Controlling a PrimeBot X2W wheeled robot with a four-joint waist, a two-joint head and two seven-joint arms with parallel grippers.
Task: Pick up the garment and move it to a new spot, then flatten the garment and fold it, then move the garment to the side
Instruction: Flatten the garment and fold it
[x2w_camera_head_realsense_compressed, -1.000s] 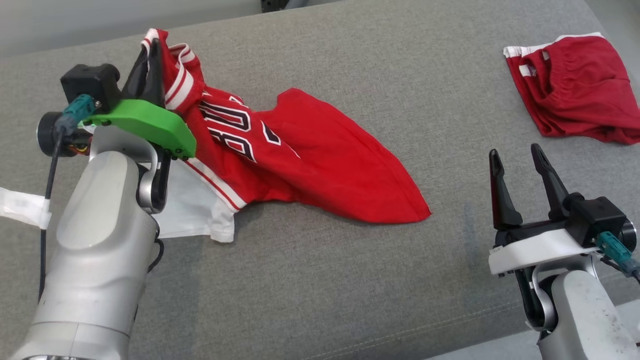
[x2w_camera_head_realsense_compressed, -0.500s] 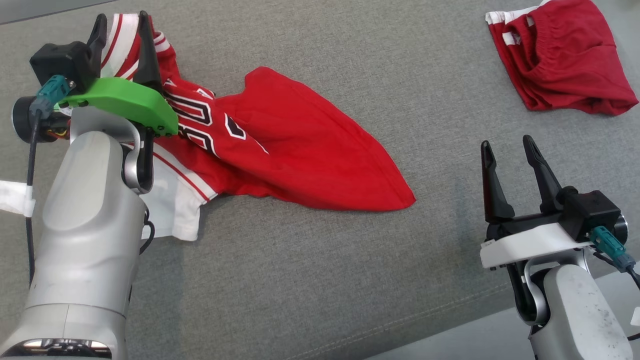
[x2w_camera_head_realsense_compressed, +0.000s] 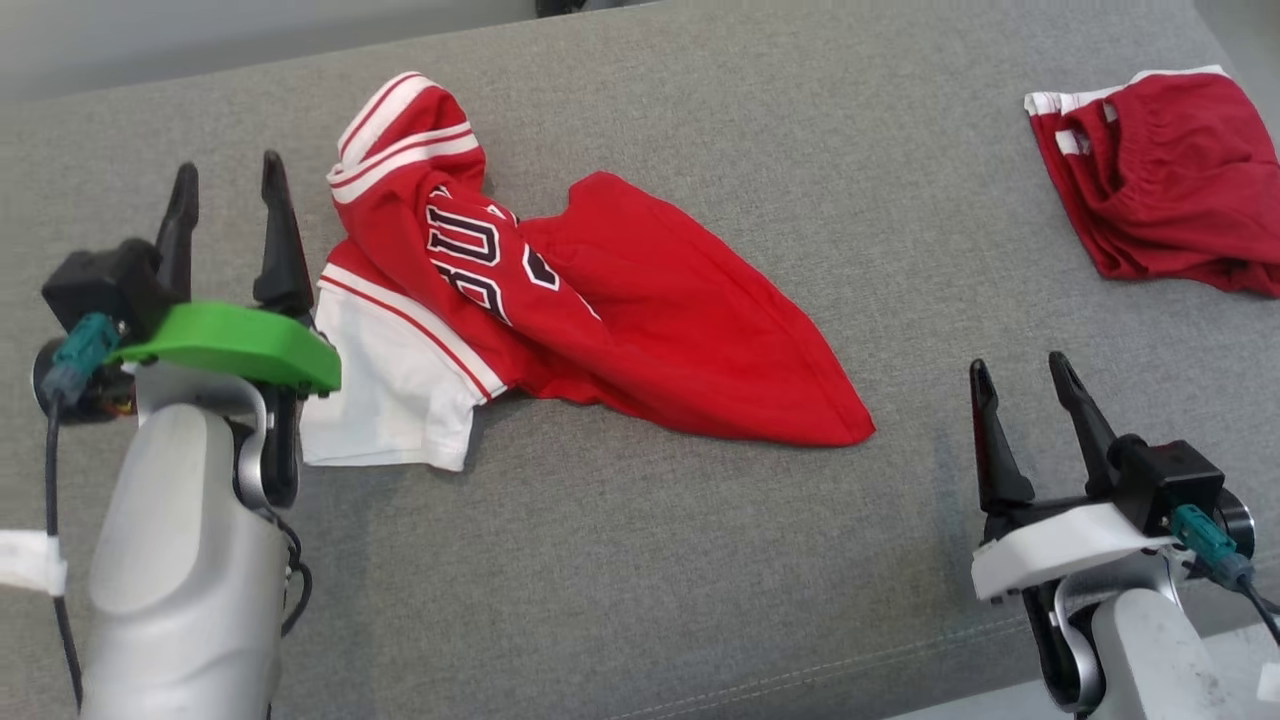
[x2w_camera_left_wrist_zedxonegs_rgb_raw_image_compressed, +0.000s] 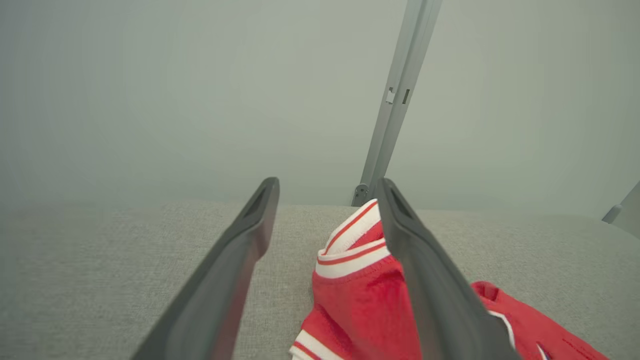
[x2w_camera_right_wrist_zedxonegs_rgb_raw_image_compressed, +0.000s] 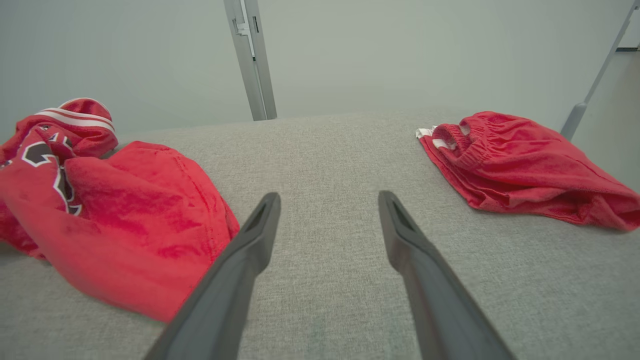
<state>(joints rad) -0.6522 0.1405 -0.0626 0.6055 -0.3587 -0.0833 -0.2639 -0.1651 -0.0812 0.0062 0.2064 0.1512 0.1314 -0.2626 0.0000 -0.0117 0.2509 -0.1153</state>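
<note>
The garment (x2w_camera_head_realsense_compressed: 640, 330), a red jersey with white trim and dark lettering, lies crumpled on the grey cushion, its white-striped edge bunched up at the far left. In the left wrist view the garment (x2w_camera_left_wrist_zedxonegs_rgb_raw_image_compressed: 357, 295) lies under and just past the right finger. My left gripper (x2w_camera_head_realsense_compressed: 228, 188) stands open just left of the jersey, nothing between its fingers. My right gripper (x2w_camera_head_realsense_compressed: 1020, 370) is open near the front right, apart from the jersey's pointed red corner. In the right wrist view the garment (x2w_camera_right_wrist_zedxonegs_rgb_raw_image_compressed: 115, 220) lies at the left of the open right gripper (x2w_camera_right_wrist_zedxonegs_rgb_raw_image_compressed: 327, 200).
A second red cloth piece, shorts with an elastic waistband (x2w_camera_head_realsense_compressed: 1160, 180), lies at the far right of the cushion (x2w_camera_head_realsense_compressed: 700, 560). Bare grey fabric stretches between the two pieces and along the front. Behind the cushion stand a pale wall and a metal post (x2w_camera_right_wrist_zedxonegs_rgb_raw_image_compressed: 250, 55).
My left gripper has opened and let go of the jersey's striped edge, then pulled back toward me and to the left. The jersey's top has dropped into a bunch. The head camera shifted.
</note>
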